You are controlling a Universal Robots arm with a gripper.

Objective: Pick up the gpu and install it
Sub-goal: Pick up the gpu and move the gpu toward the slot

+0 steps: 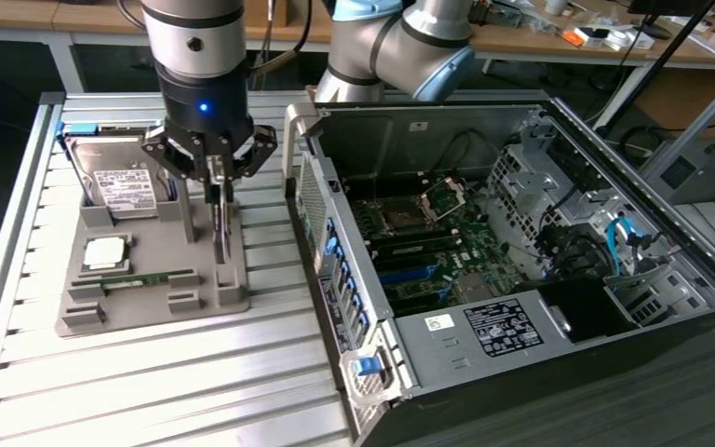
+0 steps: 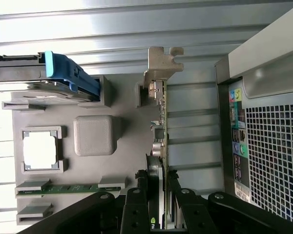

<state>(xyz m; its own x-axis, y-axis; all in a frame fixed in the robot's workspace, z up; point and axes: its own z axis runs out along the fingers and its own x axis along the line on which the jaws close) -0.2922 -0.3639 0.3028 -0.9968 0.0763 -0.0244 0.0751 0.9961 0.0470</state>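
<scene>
The gpu (image 1: 220,226) is a thin card standing on edge, upright, over the right side of the grey holder tray (image 1: 146,312). My gripper (image 1: 216,172) is directly above it, shut on the card's upper edge. In the wrist view the gpu (image 2: 162,122) runs edge-on away from my gripper (image 2: 159,178), a black finger (image 2: 142,187) pressed to each face, and its silvery bracket (image 2: 161,66) is at the far end. Whether the card's lower edge has left the holder's slot I cannot tell.
The tray also carries a hard drive (image 1: 115,177) with a blue rail, a square processor (image 1: 105,251) and a green memory stick (image 1: 146,278). The open computer case (image 1: 655,279) lies to the exterior view's right, motherboard (image 1: 426,242) exposed, its perforated rear wall (image 2: 276,156) near the card.
</scene>
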